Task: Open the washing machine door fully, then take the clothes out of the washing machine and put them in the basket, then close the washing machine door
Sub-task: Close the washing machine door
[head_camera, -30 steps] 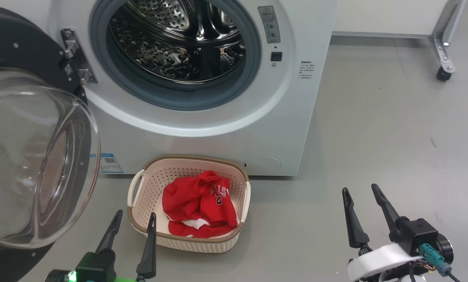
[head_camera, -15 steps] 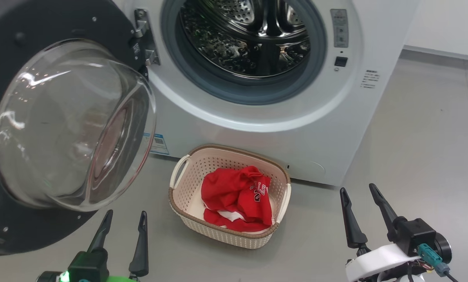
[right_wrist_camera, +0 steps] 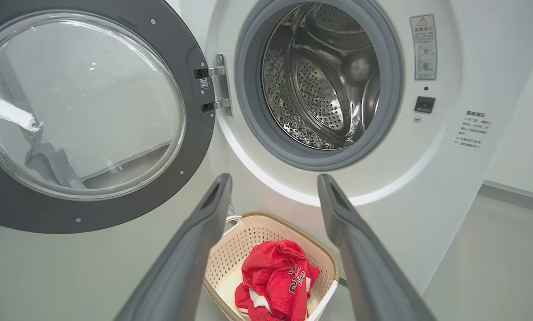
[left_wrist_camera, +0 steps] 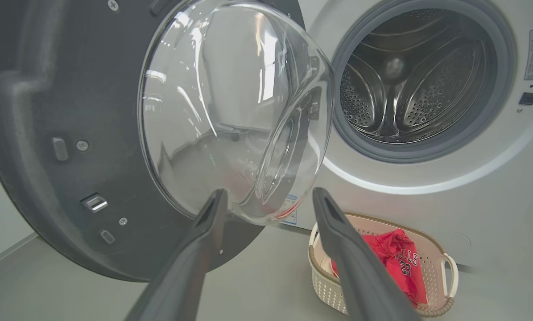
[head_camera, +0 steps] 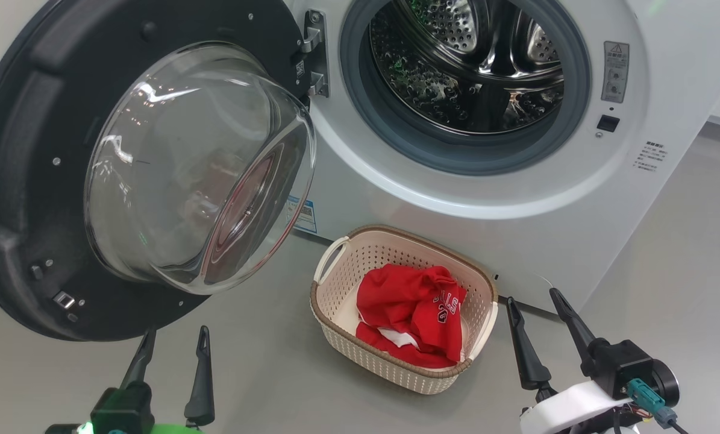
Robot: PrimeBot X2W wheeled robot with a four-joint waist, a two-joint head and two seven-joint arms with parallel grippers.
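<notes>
In the head view the left gripper point(head_camera: 176, 333) is hovering at the lower left with its 2 fingers spread apart and nothing between them. The right gripper point(head_camera: 532, 296) is hovering at the lower right, its 2 fingers likewise spread and holding nothing.

The basket point(head_camera: 396, 377) is sitting on the grey floor point(head_camera: 263, 374) between the 2 grippers. It is lying at about 3 o'clock from the left one and 9 o'clock from the right one, apart from both and nearer the right. Its long axis is running from 10 o'clock to 4 o'clock, with a pale handle at each end. Its 12 o'clock side is lying near the foot of the washing machine point(head_camera: 396, 223). The red clothes point(head_camera: 414, 304) are lying heaped inside it, with white lettering facing 3 o'clock.

The washing machine door point(head_camera: 16, 181) is standing swung wide open at 12 o'clock from the left gripper. It is hanging from the hinge point(head_camera: 314, 57) at its 2 o'clock edge, inner face toward the camera, and its glass bowl window point(head_camera: 197, 169) is bulging toward 4 o'clock. In the left wrist view the bowl's lower rim is showing just above the gap between the fingertips. The steel drum point(head_camera: 468, 72) is showing through the grey-ringed port.
</notes>
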